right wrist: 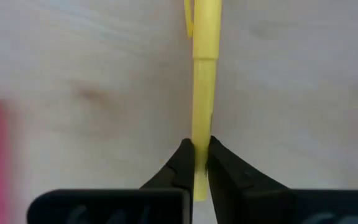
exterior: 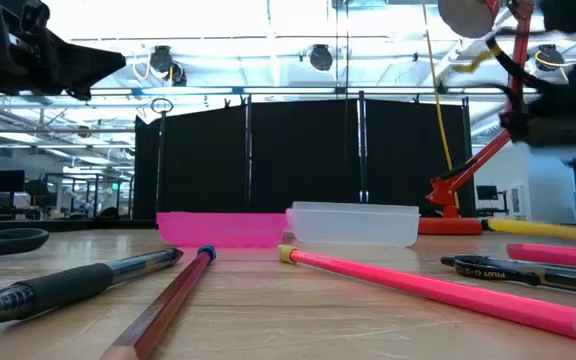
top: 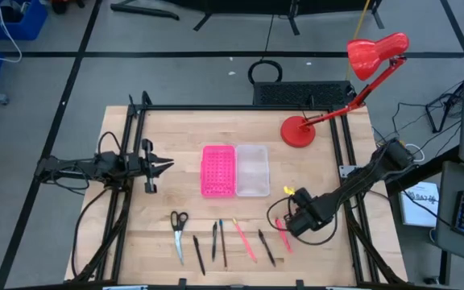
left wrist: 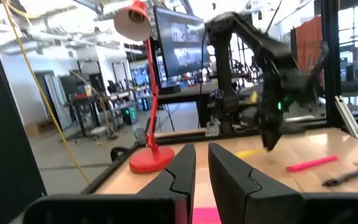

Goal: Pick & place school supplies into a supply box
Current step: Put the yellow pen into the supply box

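Right jaws (right wrist: 197, 163) clamped on yellow pen (right wrist: 202, 81) low over the desk (top: 312, 254) right of the box (top: 252, 170), left jaws (left wrist: 201, 177) near-shut and empty at far left; grasp made, next: lift and carry to box.

Supply box (top: 252, 169) beside panel (top: 218, 170), seemingly touching
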Tool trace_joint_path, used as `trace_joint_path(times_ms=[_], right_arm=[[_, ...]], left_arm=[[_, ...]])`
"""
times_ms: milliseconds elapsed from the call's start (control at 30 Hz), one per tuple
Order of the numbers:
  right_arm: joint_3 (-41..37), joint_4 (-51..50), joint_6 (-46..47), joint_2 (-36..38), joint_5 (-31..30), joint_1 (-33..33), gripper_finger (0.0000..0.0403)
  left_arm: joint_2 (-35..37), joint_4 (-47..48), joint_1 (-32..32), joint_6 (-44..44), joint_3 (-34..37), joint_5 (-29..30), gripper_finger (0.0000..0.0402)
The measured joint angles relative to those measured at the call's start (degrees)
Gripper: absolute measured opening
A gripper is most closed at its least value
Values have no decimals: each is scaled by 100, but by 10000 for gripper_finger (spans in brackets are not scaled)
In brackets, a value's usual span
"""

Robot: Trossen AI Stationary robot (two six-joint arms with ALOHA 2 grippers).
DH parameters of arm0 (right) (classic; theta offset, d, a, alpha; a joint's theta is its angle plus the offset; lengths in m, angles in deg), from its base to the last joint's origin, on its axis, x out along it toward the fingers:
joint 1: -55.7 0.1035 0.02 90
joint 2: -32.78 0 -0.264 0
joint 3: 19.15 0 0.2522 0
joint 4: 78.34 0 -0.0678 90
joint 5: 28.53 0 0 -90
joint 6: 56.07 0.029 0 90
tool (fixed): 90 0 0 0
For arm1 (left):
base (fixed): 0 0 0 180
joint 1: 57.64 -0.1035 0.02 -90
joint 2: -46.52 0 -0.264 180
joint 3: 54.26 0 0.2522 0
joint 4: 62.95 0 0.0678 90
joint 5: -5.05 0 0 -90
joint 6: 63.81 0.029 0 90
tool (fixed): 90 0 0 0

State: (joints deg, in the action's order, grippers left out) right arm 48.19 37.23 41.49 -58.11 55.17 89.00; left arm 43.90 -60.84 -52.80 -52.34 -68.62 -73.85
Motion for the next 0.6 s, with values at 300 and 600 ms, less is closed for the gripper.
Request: trace_joint_path(times_ms=[300, 600], right_arm=[[27, 975, -250, 1353, -1672, -36, 17], [40, 3574, -1501, 1719, -1983, -1280, 17]], left_arm=[[-2, 166, 0, -327, 0, -5, 51], [0, 172, 0, -471, 0, -3, 51]])
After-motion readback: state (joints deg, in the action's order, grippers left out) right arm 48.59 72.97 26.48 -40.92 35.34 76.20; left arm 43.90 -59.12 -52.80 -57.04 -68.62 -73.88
